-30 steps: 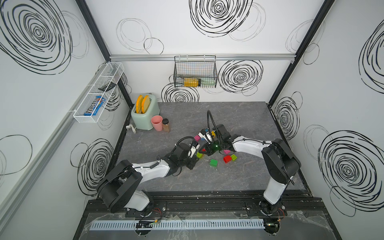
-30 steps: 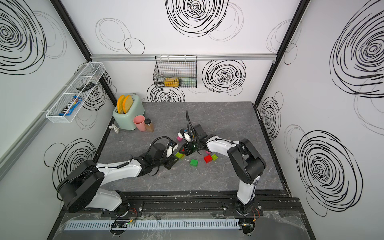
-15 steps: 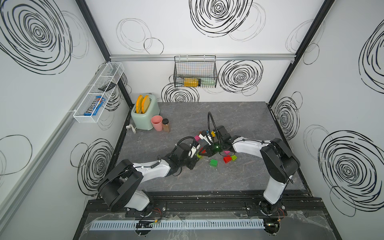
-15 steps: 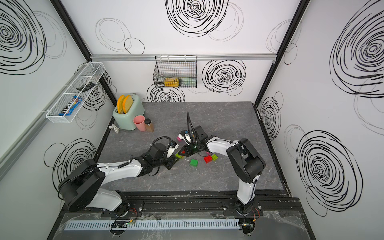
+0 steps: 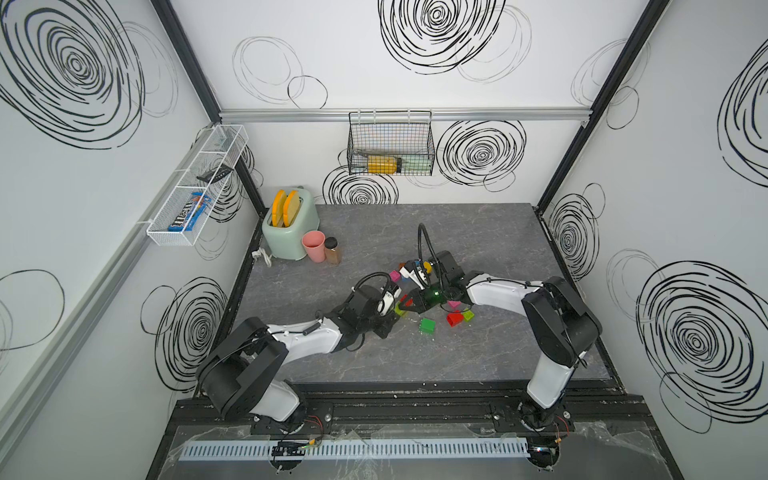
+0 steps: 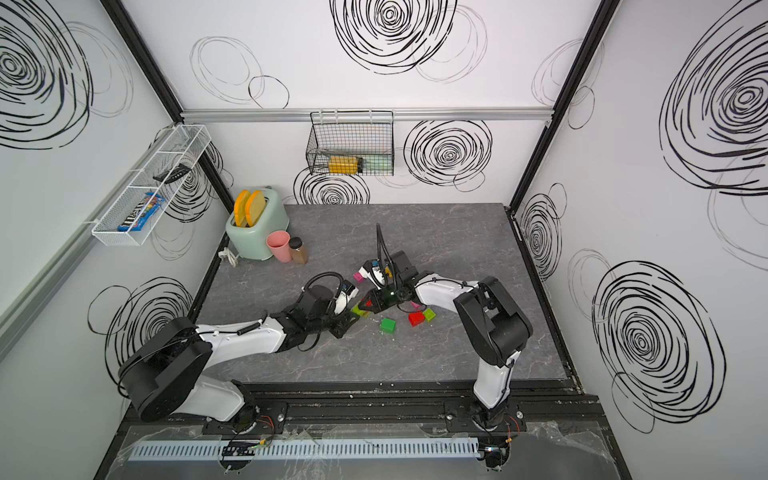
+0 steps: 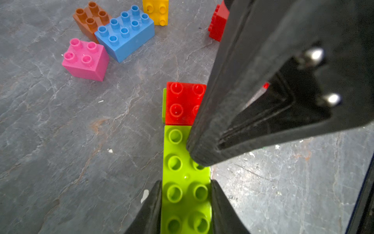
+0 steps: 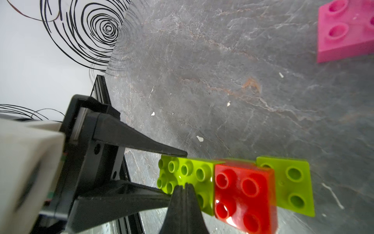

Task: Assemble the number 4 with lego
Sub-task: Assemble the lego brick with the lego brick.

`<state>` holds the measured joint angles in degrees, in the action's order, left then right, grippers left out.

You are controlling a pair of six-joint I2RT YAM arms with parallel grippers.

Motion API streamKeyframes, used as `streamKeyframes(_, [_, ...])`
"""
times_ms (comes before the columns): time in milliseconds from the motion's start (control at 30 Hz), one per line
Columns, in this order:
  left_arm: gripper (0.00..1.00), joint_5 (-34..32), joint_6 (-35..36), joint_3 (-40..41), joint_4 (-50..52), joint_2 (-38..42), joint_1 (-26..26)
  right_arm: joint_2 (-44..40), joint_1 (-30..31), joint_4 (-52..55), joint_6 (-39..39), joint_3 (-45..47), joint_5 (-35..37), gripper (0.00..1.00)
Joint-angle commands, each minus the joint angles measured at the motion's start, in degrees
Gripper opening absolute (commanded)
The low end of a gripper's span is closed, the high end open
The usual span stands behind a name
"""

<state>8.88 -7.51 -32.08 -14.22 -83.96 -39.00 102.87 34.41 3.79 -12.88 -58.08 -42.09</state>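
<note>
Lime brick (image 7: 175, 162) lies studs-up, long axis running straight out from the left gripper (image 7: 186, 189) clamping its end. Right gripper (image 8: 183, 188), closed, touches it beside the red brick (image 7: 182, 103).

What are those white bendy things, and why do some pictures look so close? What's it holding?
They are two robot arms on a grey table. Two pictures look down from above; the close ones come from a camera on each arm's wrist. Each arm ends in a pincher, the end effector. The left end effector pinches a long lime brick with a red brick against its far end. The right end effector is shut, its tip against the lime brick. A pink brick and a blue brick lie loose nearby.
</note>
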Motion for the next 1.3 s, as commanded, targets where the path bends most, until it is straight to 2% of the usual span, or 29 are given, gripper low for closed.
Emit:
streamKeyframes(0, [0.0,1.17,-0.1,-0.1,3.16,-1.11,-0.45,-1.22,-1.0,3.08,-0.56,-1.68,2.08,0.0])
streamKeyframes(333, [0.0,1.0,0.6,-0.57,3.29,-1.25,-1.06,-0.8,-1.63,0.99,-2.34,-1.99,3.8,0.0])
streamKeyframes(433, [0.13,0.55,1.0,-1.17,3.66,-1.39,-1.47,0.77,-1.68,2.58,-1.69,-2.05,6.84,0.0])
streamKeyframes(633, [0.31,0.28,1.73,-2.07,4.35,-1.21,-1.58,0.07,-1.41,2.2,-2.08,1.26,7.62,0.0])
streamKeyframes(700, [0.43,0.26,2.1,-2.36,4.63,-0.88,-1.52,-0.29,-1.42,2.18,-2.39,1.78,7.54,0.0])
streamKeyframes(733, [0.46,0.2,2.23,-2.46,4.79,-0.7,-1.6,-0.3,-1.37,2.26,-2.45,1.9,7.46,0.0])
streamKeyframes(833, [0.49,0.16,2.93,-2.81,4.99,-0.28,-1.6,-0.5,-1.21,2.26,-2.5,1.87,7.42,0.0])
streamKeyframes(967, [0.47,0.29,3.29,-3.08,4.93,-1.13,-1.81,-0.75,-1.01,2.11,-2.63,1.48,7.06,0.0])
streamKeyframes(1067, [0.48,0.25,3.38,-3.09,4.99,-1.35,-2.25,-1.33,-0.88,1.92,-2.33,1.42,6.4,0.0])
streamKeyframes(1133, [0.52,0.75,3.3,-2.58,4.71,-0.26,-2.0,-1.36,-0.86,2.42,-2.28,1.31,7.19,0.0])
streamKeyframes(1267, [0.66,0.59,2.79,-1.43,4.11,1.96,-0.96,-0.99,-0.84,2.98,-2.36,1.56,7.33,0.0])
